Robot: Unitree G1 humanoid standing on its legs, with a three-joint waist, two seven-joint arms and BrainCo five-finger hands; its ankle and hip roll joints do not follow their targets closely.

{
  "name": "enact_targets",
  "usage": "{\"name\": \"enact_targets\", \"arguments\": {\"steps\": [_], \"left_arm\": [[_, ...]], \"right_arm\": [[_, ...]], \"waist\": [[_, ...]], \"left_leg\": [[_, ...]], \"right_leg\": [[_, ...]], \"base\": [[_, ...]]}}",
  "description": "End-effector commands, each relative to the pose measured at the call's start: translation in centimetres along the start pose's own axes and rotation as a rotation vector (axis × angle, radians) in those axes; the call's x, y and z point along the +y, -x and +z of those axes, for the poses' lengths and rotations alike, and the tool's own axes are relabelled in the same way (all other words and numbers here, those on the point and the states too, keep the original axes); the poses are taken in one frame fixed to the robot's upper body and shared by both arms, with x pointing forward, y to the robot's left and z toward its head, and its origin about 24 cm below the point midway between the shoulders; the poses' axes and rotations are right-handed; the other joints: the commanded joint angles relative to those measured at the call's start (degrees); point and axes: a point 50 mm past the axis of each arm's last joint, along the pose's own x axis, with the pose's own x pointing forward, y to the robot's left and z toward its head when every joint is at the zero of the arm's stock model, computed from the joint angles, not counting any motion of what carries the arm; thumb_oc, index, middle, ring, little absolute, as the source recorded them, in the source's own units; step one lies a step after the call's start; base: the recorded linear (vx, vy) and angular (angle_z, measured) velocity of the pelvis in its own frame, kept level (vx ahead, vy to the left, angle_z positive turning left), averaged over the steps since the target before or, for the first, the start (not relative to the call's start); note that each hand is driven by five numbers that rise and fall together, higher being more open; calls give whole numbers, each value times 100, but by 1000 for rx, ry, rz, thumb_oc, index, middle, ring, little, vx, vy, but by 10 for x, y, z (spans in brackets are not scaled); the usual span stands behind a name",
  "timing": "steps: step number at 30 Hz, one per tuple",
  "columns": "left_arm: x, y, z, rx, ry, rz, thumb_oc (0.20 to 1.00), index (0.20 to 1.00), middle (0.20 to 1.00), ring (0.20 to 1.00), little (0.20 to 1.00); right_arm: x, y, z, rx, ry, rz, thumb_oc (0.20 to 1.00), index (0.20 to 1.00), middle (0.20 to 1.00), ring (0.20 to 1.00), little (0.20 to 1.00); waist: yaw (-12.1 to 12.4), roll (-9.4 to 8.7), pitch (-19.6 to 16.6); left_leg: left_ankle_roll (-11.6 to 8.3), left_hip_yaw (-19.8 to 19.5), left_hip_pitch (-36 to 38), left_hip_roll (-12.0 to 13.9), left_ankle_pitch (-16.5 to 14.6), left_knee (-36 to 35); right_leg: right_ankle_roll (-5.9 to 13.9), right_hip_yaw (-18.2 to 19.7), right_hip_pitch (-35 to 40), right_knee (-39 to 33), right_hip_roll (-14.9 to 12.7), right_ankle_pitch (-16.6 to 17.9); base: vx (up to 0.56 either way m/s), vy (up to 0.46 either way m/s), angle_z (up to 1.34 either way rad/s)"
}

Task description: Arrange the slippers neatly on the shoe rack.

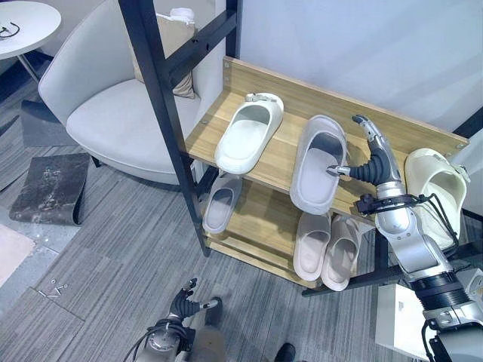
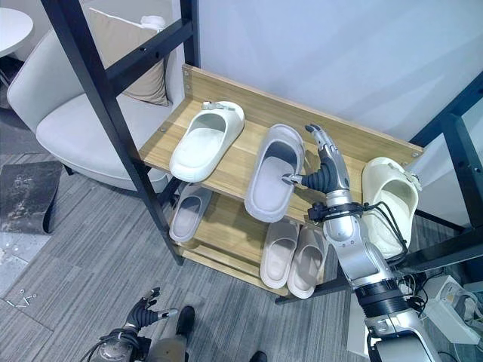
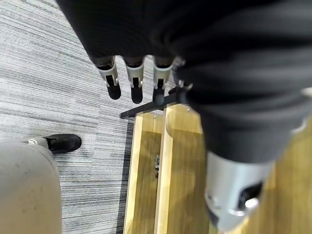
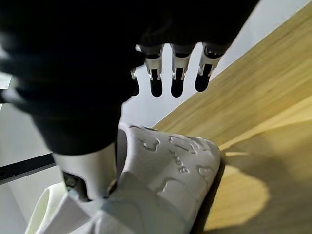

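On the rack's top shelf (image 1: 283,162) lie a white slipper (image 1: 249,132) at the left, a grey slipper (image 1: 319,162) in the middle and a cream slipper (image 1: 434,192) at the right end. My right hand (image 1: 371,162) is over the shelf between the grey and cream slippers. It is open, fingers (image 4: 178,73) straight toward the back board, thumb against the grey slipper (image 4: 161,195). The lower shelf holds a grey slipper (image 1: 221,202) and a beige pair (image 1: 328,245). My left hand (image 1: 185,302) hangs open low in front of the rack.
A black slanted frame post (image 1: 162,98) stands at the rack's left end. A light armchair (image 1: 113,105) with a cushion sits left of it, a dark mat (image 1: 49,188) lies on the floor, and a round white table (image 1: 23,26) is at the far left.
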Motion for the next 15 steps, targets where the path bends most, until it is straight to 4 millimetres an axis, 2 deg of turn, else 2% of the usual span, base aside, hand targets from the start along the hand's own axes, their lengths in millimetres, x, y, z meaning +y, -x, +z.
{"name": "enact_targets", "arguments": {"steps": [1, 5, 10, 11, 12, 13, 15], "left_arm": [[-7, -8, 23, -101, -7, -31, 1000, 1000, 1000, 1000, 1000], [-10, -8, 24, -105, -8, -38, 1000, 1000, 1000, 1000, 1000], [-13, -8, 20, -91, -22, -46, 1000, 1000, 1000, 1000, 1000], [-14, -8, 18, -86, -30, -45, 1000, 1000, 1000, 1000, 1000], [-14, -8, 18, -87, -33, -46, 1000, 1000, 1000, 1000, 1000], [-15, -8, 19, -88, -35, -48, 1000, 1000, 1000, 1000, 1000], [-15, -9, 20, -91, -34, -49, 1000, 1000, 1000, 1000, 1000]], "right_arm": [[-8, -21, 15, -67, 19, -45, 1000, 1000, 1000, 1000, 1000], [-1, -31, 18, -66, 22, -43, 1000, 1000, 1000, 1000, 1000], [-8, -49, 18, -43, 62, -88, 1000, 1000, 1000, 1000, 1000], [-11, -55, 14, -16, 82, -111, 482, 482, 482, 482, 482], [-12, -57, 13, -7, 93, -116, 294, 294, 294, 294, 294], [-16, -60, 7, 18, 126, -123, 200, 200, 200, 200, 200], [-17, -61, 3, 37, 133, -129, 200, 200, 200, 200, 200]], "waist": [[261, 135, -60], [336, 146, -57], [429, 154, -49], [455, 155, -56], [464, 159, -53], [478, 158, -49], [475, 162, -46]], "left_leg": [[130, -63, 524, -120, -976, 175], [126, -106, 501, -132, -971, 177], [121, -177, 466, -154, -949, 174], [121, -215, 450, -162, -941, 174], [120, -230, 446, -168, -938, 176], [119, -264, 426, -176, -932, 180], [118, -275, 422, -179, -929, 178]], "right_leg": [[82, -78, -316, 379, -44, -43], [79, -105, -314, 360, -43, -40], [75, -176, -293, 349, -48, -33], [75, -197, -292, 355, -55, -31], [73, -204, -293, 360, -58, -29], [74, -233, -287, 368, -59, -28], [77, -244, -283, 369, -59, -27]], "base": [[2, 2, 6], [2, 0, 2], [12, 11, 8], [10, 18, 10], [5, 18, 11], [-2, 12, 8], [-1, 5, 11]]}}
